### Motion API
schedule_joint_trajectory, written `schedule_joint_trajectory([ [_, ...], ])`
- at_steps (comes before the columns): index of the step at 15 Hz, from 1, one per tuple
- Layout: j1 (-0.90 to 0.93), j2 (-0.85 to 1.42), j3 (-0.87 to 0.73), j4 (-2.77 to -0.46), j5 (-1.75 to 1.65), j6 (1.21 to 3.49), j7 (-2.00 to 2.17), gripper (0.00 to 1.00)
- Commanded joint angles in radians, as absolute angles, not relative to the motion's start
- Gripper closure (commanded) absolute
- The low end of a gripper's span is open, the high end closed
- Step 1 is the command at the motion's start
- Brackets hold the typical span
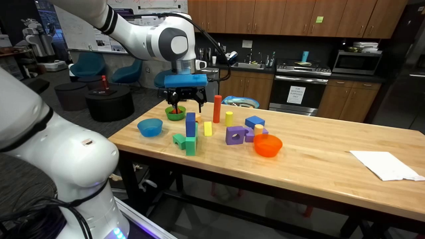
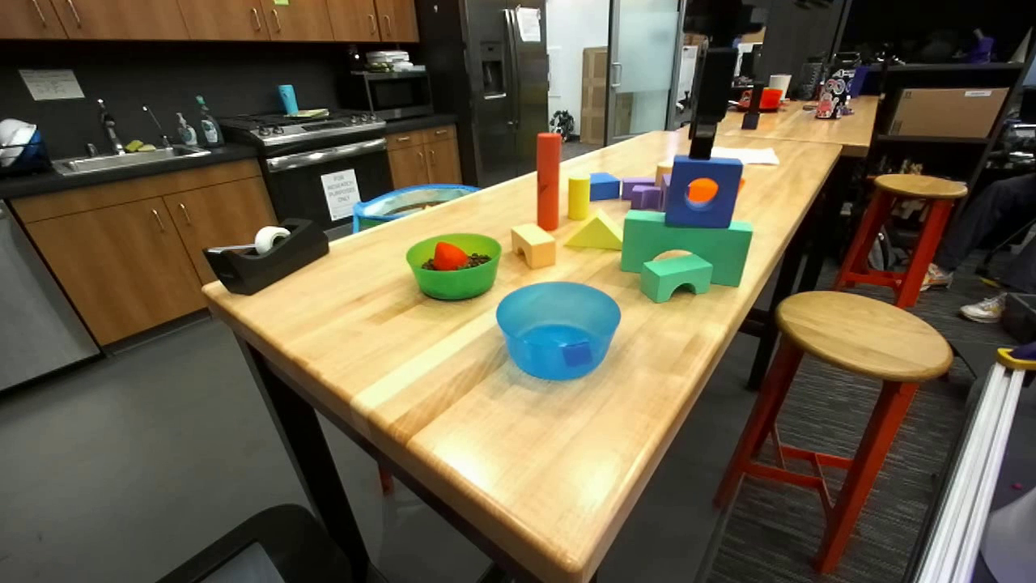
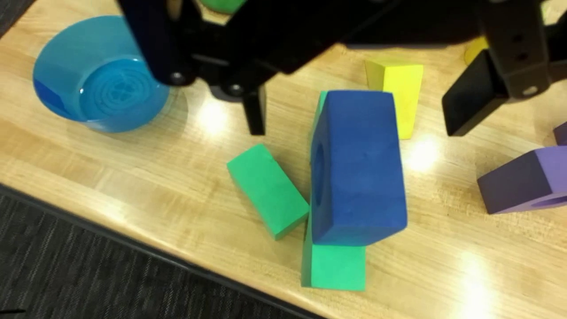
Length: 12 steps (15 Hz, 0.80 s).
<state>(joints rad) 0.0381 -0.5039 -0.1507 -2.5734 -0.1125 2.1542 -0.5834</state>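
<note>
End effector (image 3: pixel 354 133): jaws wide apart, nothing gripped.
Blue holed block (image 3: pixel 365 168): upright, roughly centred below the gap; straight vertical travel with equal clearance either side should suit best.
Long green block (image 3: pixel 339 268): directly beneath, standing on the tabletop (image 3: pixel 168 177); looks narrow-footed, so a sidelong nudge could topple both.
Small green arch (image 3: pixel 268 190): just beside, contact unclear.
Yellow triangular prism (image 3: pixel 404 102): near, other side; mind jaw clearance there.
Blue bowl (image 3: pixel 88 62): well apart.
</note>
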Motion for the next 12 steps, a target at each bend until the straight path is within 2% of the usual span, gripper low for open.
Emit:
schedule_joint_trajectory([
  [1,0.042,-0.576,-0.133,-2.585,-0.130,2.155,-0.588,0.00],
  [12,0.121,-0.606,-0.116,-2.586,-0.214,2.180,-0.818,0.00],
])
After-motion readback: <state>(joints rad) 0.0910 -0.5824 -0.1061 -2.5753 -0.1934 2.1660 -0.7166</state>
